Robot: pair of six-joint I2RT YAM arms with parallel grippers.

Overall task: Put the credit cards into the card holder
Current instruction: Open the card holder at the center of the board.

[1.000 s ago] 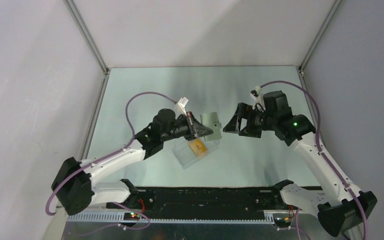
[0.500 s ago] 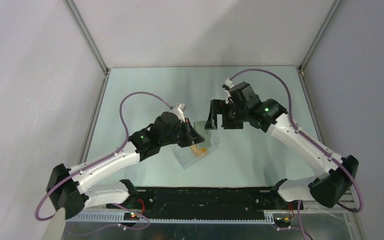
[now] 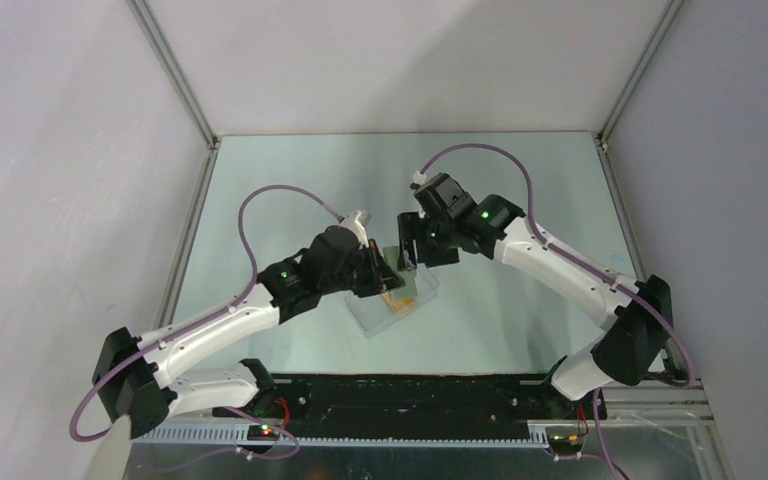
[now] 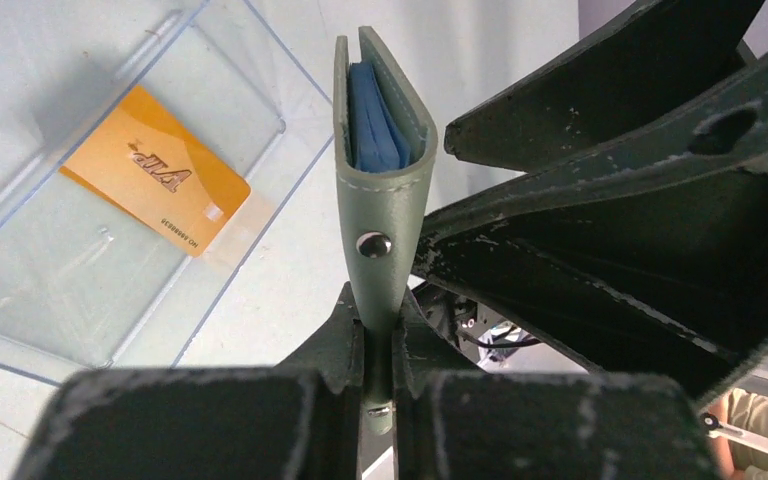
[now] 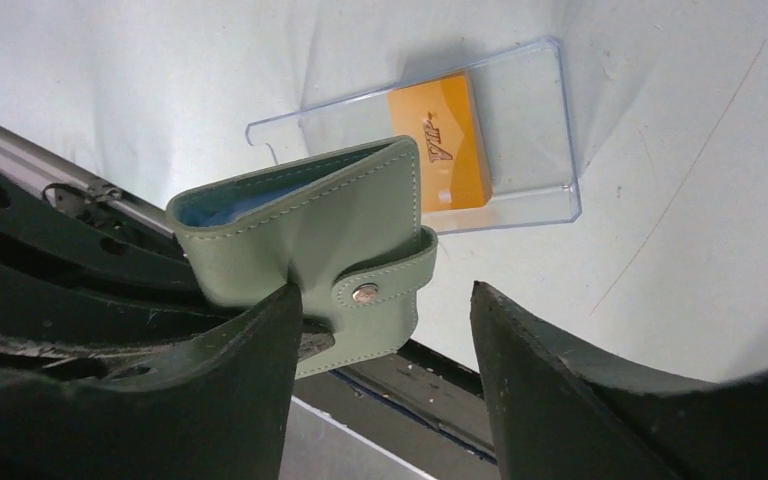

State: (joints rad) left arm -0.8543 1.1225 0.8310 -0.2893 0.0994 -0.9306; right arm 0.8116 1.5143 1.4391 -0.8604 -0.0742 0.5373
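Note:
My left gripper (image 3: 384, 270) is shut on the end of the grey-green card holder (image 4: 381, 170) away from its snap tab and holds it upright on edge above the table. Its light blue inside shows at the top. The holder also shows in the top view (image 3: 393, 257) and the right wrist view (image 5: 310, 225). My right gripper (image 3: 408, 247) is open, with the holder's snap corner between its fingers and its left finger (image 5: 250, 360) against the holder's face. A stack of orange credit cards (image 4: 155, 180) lies in the clear plastic box (image 4: 20, 290); the stack shows too in the right wrist view (image 5: 440, 140) and the top view (image 3: 396, 298).
The clear box (image 3: 372, 316) lies on the pale green table just under both grippers. The black rail (image 3: 410, 395) runs along the near edge. White walls with metal corner posts (image 3: 175, 75) close off the table.
My right arm has swung left and come in until its open fingers stand at the card holder. My left gripper has kept its hold and moved a little down and sideways.

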